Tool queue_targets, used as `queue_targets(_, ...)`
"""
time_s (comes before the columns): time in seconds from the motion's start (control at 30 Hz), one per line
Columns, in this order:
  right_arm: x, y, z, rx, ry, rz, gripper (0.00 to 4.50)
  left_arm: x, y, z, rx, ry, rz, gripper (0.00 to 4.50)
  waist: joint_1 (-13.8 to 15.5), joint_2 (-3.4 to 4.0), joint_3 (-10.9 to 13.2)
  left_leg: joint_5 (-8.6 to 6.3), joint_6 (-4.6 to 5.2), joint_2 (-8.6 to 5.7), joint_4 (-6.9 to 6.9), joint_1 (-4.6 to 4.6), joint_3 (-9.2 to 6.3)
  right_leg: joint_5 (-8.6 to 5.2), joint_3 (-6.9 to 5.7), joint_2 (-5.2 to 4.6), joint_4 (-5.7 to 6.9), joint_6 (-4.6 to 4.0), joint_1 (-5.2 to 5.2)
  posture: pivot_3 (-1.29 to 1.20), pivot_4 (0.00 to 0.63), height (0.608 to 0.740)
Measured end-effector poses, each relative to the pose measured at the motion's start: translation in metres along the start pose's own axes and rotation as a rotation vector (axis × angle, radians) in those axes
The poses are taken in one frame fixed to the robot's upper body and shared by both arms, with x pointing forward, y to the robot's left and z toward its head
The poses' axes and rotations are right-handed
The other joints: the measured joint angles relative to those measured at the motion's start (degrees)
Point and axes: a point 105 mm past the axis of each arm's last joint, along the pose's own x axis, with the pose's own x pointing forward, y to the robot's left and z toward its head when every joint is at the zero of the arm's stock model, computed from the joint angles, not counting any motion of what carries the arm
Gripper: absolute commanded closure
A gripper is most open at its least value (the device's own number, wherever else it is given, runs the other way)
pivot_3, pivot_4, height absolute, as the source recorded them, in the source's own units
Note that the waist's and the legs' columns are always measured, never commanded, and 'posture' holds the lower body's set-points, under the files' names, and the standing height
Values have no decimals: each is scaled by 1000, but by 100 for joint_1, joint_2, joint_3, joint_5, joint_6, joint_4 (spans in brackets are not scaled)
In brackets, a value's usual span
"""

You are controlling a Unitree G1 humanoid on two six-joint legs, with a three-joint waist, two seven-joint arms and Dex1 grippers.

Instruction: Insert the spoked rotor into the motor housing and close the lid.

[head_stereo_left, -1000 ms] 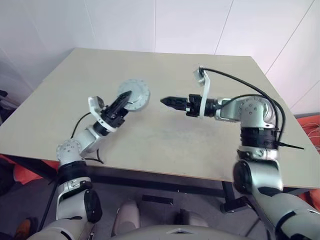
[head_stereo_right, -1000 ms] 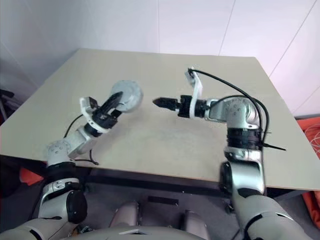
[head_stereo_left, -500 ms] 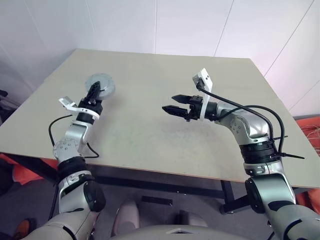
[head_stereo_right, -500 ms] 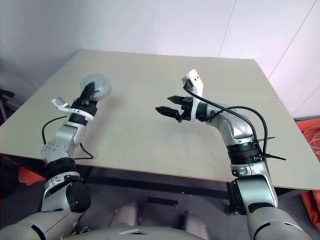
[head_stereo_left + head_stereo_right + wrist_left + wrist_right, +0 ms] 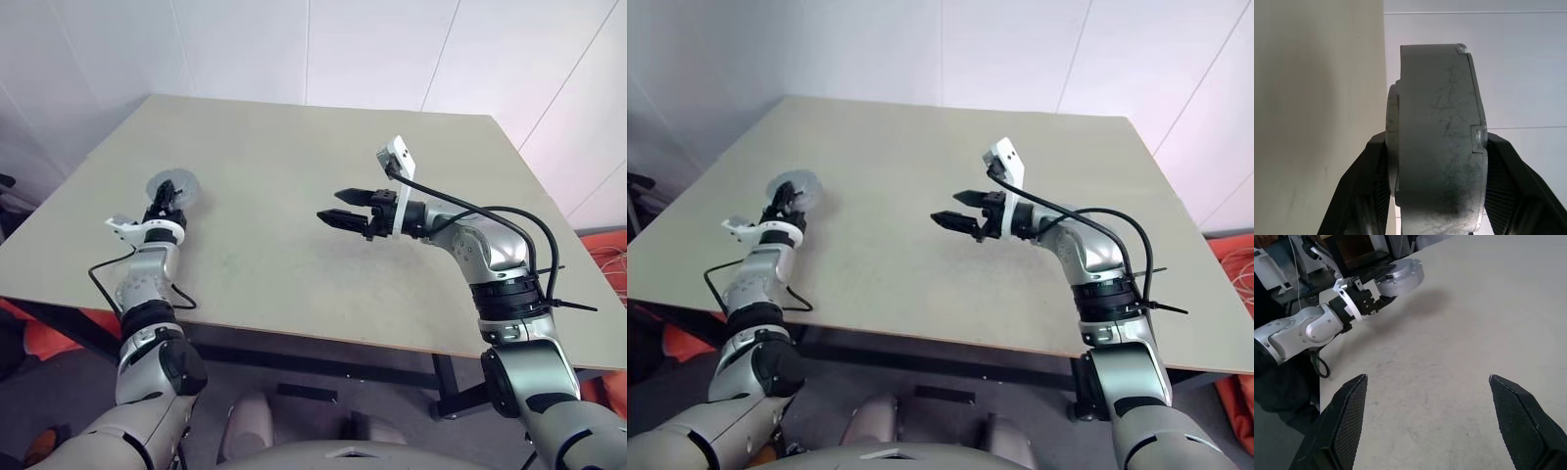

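The motor housing is a round, thick grey-silver metal piece with a scratched rim and a small notch on its edge. It is clamped edge-on between the left gripper's black jaws, held above the counter near its left edge, away from the surface.

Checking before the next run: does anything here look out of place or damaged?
Nothing looks spilled or broken. The left gripper clamps the round grey motor housing by its flat faces, held above the table; its casing shows fine scratches. The right gripper hangs open, holding nothing.
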Motion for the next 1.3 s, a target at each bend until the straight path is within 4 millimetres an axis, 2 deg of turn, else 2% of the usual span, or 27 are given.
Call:
queue_targets(0.23, 0, 0, 0, -1, 1, 0, 0, 7, 10, 0, -14, -65, 134, 2425, -6, -4, 3, 0, 0, 1, 0, -1, -2, 0, -1, 0, -1, 0, 0, 0, 0, 740)
queue_targets(0.57, 0, 1, 1, -2, 0, 0, 0, 12, 16, -5, 104, -117, 322, 2425, -8, -15, 7, 0, 0, 1, 0, -2, -4, 1, -2, 1, 0, 2, -1, 0, 0, 740)
queue_targets(0.73, 1, 0, 1, -1, -3, -7, 0, 10, 21, 0, 137, -153, 380, 2425, -9, -17, 8, 0, 0, 0, 0, -2, -4, 1, -2, 1, -1, 2, -1, 0, 0, 740)
queue_targets(0.93, 1, -1, 2, -2, -4, -18, 0, 11, 20, -7, 101, -158, 391, 2425, -4, -17, 8, 0, 0, -2, 4, -2, -4, 1, -3, -1, 0, 2, 2, 0, 0, 740)
queue_targets(1.17, 2, -1, 4, -8, -8, -21, 0, 10, 14, -15, 59, -181, 390, 142, -10, -20, 9, 0, 0, -1, 6, -4, -6, 1, -4, -1, 1, 2, 1, 0, 0, 740)
queue_targets(1.3, 2, -1, 4, -8, -9, -21, 0, 9, 6, -26, 53, -164, 391, 34, -10, -21, 9, 0, 0, -2, 7, -5, -6, 1, -4, -2, 1, 1, 1, 0, 0, 740)
